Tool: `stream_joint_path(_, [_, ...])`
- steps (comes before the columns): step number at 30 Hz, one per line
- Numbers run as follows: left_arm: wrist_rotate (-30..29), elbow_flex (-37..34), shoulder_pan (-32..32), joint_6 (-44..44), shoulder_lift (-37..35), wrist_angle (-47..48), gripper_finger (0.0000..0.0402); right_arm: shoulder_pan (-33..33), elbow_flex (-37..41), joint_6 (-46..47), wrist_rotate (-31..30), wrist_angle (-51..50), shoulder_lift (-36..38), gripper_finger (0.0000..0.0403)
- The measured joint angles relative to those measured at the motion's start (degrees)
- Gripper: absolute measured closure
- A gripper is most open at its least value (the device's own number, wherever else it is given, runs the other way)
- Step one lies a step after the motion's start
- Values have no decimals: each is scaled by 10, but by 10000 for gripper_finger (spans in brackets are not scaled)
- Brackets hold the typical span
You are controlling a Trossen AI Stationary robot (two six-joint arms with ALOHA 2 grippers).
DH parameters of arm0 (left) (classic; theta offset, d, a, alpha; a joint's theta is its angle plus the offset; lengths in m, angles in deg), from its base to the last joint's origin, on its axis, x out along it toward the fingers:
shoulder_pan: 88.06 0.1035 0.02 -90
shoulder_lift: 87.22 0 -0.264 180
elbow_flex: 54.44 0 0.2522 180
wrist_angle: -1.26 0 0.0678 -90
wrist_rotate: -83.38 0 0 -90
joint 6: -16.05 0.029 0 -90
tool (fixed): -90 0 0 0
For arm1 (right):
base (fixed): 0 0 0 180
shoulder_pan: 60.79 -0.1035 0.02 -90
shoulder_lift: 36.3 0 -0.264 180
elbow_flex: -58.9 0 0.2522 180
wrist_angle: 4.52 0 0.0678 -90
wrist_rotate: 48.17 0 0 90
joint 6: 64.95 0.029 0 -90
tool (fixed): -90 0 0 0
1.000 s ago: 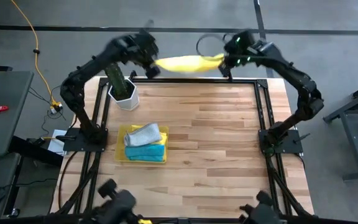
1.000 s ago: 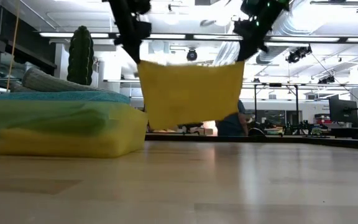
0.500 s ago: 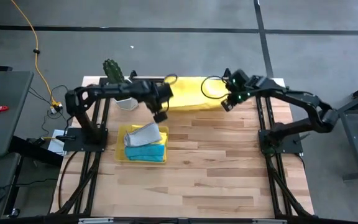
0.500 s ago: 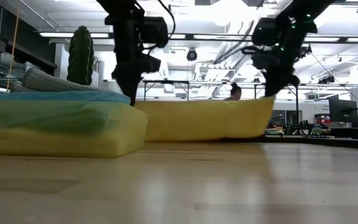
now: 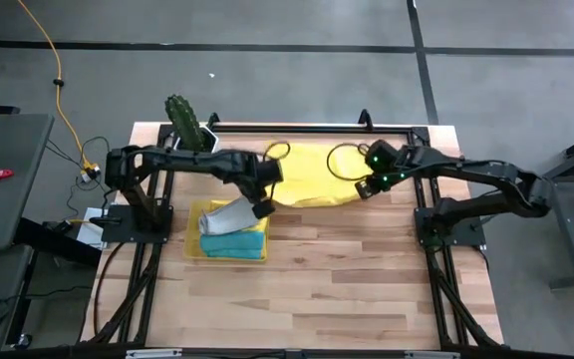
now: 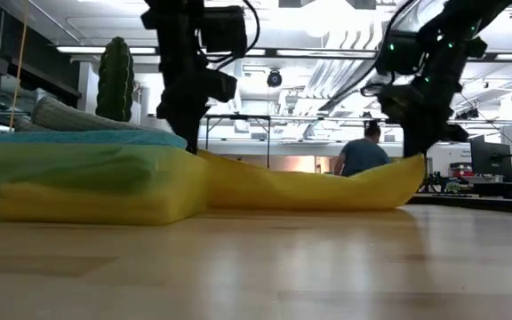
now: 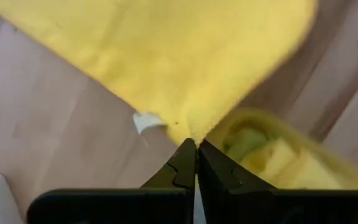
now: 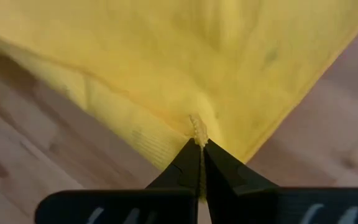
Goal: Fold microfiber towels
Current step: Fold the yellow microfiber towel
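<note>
Between our left jaws (image 5: 261,206) and right jaws (image 5: 363,188), both clamped on its corners, the yellow towel (image 5: 312,176) sags softly; we judge corners grip best.

Both arms are dark, nearly black, built of slim jointed links that rise from black base blocks set on a black frame along the counter's (image 5: 347,259) edges. Thin black cables loop in open curls near each wrist. Small green lights glow on the right arm's wrist housing. Each pincer, left pincer (image 7: 196,147) and right pincer (image 8: 199,147), ends in two flat, tapering black fingers with notched inner edges.
</note>
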Motion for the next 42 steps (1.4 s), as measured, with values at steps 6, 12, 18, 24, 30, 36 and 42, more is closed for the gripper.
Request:
stream_joint_path(6, [-18,21,64,15,0,-32,401,40,-41,0,-86,14,7,403])
stream_joint_path(12, [-36,21,131,30,8,-57,401,104,-29,4,-114,69,-5,403])
stream_joint_path(18, [-43,21,173,37,34,-108,401,139,-27,1,-126,132,-35,403])
stream_joint_path(24, [-70,21,185,48,67,-151,401,155,-27,6,-132,142,-77,403])
stream_joint_path(30, [-141,21,186,40,86,-192,401,159,-27,26,-174,180,-125,403])
stream_joint_path(36, [-162,21,190,37,95,-226,401,158,-26,36,-197,229,-169,403])
stream_joint_path(42, [-157,21,189,65,97,-227,401,158,-26,52,-225,243,-181,403])
